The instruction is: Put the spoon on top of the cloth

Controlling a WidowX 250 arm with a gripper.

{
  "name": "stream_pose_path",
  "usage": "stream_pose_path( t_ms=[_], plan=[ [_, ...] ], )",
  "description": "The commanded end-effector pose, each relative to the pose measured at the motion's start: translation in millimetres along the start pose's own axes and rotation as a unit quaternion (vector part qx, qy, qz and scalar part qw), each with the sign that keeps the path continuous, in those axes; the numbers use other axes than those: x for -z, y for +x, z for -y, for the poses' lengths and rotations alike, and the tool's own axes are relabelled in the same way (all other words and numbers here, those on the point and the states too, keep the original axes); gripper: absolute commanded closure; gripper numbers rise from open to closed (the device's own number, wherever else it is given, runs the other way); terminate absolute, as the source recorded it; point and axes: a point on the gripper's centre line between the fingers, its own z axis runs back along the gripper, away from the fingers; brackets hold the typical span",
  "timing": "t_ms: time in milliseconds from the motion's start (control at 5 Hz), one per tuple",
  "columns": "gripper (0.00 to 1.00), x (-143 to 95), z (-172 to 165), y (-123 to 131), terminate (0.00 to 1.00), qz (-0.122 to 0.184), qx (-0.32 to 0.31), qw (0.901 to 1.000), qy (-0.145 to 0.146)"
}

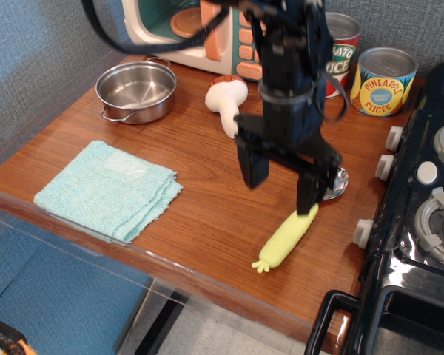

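The spoon [285,240] lies on the wooden counter at the front right, its pale yellow-green handle pointing to the front left. Its metal bowl is mostly hidden behind my gripper. My gripper [280,189] is open, with its two black fingers spread wide, and hangs just above and behind the upper end of the spoon's handle. It holds nothing. The light turquoise cloth [107,189] lies folded flat at the front left of the counter, far from the gripper, with nothing on it.
A steel pot [136,90] stands at the back left. A white plush mushroom [227,102] lies to the left of my arm. A toy microwave [196,33], a tomato sauce can [339,52] and a pineapple can [383,80] line the back. A black toy stove [422,222] borders the right.
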Motion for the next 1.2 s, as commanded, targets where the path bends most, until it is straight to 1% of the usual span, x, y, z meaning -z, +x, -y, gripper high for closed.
stream_pose_path(
  t_ms=[0, 200, 400, 600, 800, 1000],
  plan=[
    [0.00, 20.0, 13.6, -20.8, 0.00, 0.002, 0.022, 0.9995, 0.022],
    [0.00, 31.3, 22.1, -30.9, 0.00, -0.010, 0.028, 0.9993, 0.024],
    [0.00, 38.0, 23.3, -34.9, 0.00, -0.011, 0.035, 0.9989, 0.031],
    [1.00, 33.2, 18.9, -31.3, 0.00, -0.002, 0.026, 0.9992, 0.029],
    [1.00, 18.7, 5.5, -21.9, 0.00, 0.014, 0.013, 0.9994, 0.030],
    [1.00, -10.9, -21.8, -14.3, 0.00, 0.052, -0.001, 0.9981, 0.033]
  ],
)
